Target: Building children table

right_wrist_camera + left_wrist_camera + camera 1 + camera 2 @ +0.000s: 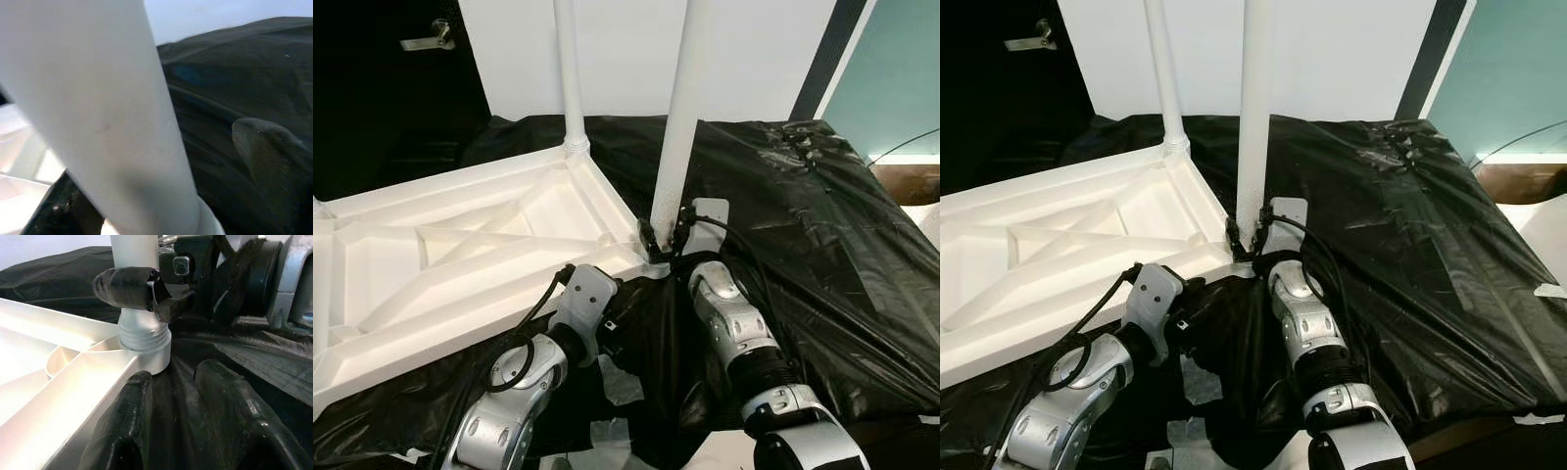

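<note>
On my right wrist feed a white table leg (pixel 112 122) runs close across the lens, tilted and out of focus, smooth with a faint scuff partway along. One black finger (pixel 274 156) of the right gripper (pixel 161 196) sits beside the leg with dark space between them; the other finger (pixel 58 210) is a dark shape against the leg's opposite side. Whether either pad presses the leg I cannot tell. Behind the leg I see crumpled black plastic sheeting (pixel 230 63) rising to a pale wall (pixel 205 17). A bright white patch of the tabletop underside (pixel 19 161) sits past the leg, blurred.
</note>
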`<state>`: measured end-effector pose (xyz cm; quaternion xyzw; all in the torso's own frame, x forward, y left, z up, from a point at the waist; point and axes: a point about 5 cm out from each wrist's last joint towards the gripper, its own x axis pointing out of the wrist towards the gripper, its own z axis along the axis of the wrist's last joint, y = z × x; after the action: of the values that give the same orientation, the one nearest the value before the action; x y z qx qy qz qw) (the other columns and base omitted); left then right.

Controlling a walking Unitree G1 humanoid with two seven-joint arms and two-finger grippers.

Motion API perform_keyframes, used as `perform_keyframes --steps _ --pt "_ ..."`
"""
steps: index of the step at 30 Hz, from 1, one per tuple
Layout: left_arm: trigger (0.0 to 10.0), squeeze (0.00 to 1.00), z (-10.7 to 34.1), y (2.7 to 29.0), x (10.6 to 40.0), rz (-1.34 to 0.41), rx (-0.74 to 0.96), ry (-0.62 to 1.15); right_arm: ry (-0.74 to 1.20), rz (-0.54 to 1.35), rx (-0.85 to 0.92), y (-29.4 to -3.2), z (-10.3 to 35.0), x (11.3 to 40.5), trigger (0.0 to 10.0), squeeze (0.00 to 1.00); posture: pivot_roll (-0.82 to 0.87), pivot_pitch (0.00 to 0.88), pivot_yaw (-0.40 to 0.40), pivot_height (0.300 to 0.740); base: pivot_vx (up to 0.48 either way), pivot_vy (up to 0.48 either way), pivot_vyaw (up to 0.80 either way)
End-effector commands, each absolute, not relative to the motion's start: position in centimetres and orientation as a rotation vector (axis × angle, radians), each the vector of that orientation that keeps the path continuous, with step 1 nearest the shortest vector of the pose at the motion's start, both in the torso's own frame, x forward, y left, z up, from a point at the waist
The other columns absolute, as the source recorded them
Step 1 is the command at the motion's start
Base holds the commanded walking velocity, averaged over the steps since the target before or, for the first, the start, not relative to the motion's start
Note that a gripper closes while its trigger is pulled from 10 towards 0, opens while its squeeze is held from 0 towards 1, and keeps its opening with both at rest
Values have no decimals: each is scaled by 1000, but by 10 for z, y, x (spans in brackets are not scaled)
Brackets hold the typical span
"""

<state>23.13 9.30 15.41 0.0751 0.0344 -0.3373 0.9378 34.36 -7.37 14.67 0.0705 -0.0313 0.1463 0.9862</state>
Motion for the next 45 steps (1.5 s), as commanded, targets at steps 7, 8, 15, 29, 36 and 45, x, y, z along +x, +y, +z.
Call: perform_keyframes --steps 7,8,15,29,36,45 --pt "10000 0 152 93 231 -660 150 79 -31 483 152 -111 140 344 10000 0 120 36 -62 740 0 0 0" --pt "10000 0 153 93 231 -659 149 78 -24 528 152 -115 141 347 10000 0 115 32 -60 740 0 0 0" --pt "10000 0 155 95 237 -662 156 65 30 794 50 -117 148 361 10000 0 109 17 -56 740 0 0 0" --pt "10000 0 158 98 240 -645 162 51 108 993 -161 -101 158 374 10000 0 135 0 -61 740 0 0 0" --pt "10000 0 158 97 241 -644 164 47 128 1001 -214 -106 160 377 0 0 139 0 -63 740 0 0 0" --pt "10000 0 159 94 242 -654 163 44 180 988 -211 -121 152 377 0 0 127 0 -63 740 0 0 0"
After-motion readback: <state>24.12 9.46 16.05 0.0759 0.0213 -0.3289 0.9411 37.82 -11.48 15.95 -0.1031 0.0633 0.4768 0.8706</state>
